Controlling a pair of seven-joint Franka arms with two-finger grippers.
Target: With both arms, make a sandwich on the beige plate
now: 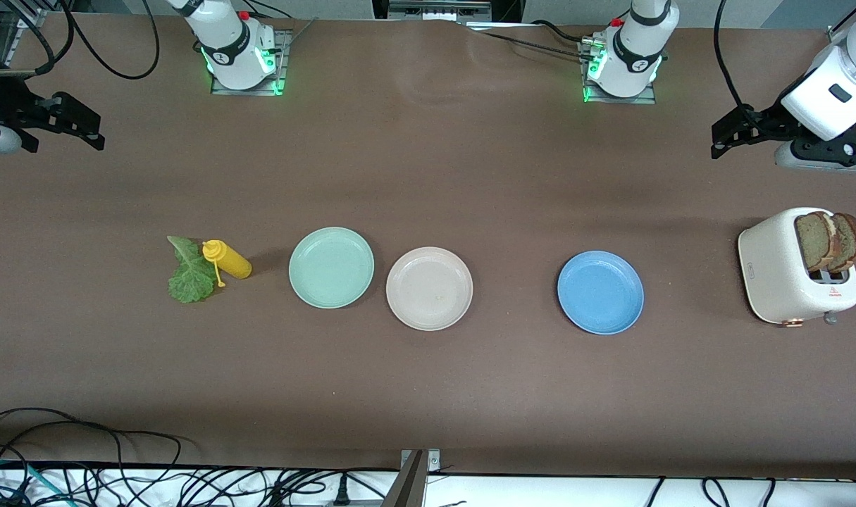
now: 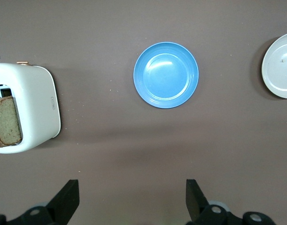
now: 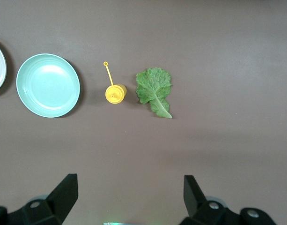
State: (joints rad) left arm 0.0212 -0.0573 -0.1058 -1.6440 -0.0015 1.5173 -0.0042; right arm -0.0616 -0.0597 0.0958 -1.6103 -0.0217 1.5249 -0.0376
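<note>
Front view: beige plate (image 1: 429, 289) sits bare between mint and blue plates; two bread slices (image 1: 829, 241) stand in the toaster (image 1: 794, 271), light, crumbly, best pinched at the top crust; lettuce leaf (image 1: 190, 273) limp beside the mustard bottle (image 1: 227, 259); left tool (image 2: 133, 201) and right tool (image 3: 129, 199) both wide, empty, raised over bare table.

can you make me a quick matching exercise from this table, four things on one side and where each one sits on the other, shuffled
Things:
1. bread slices
2. lettuce leaf
3. beige plate
4. blue plate

Places:
A. between the mint plate and the blue plate
B. standing in the toaster at the left arm's end of the table
C. beside the yellow bottle at the right arm's end of the table
D. between the beige plate and the toaster

Pairs: 1-B, 2-C, 3-A, 4-D
</note>
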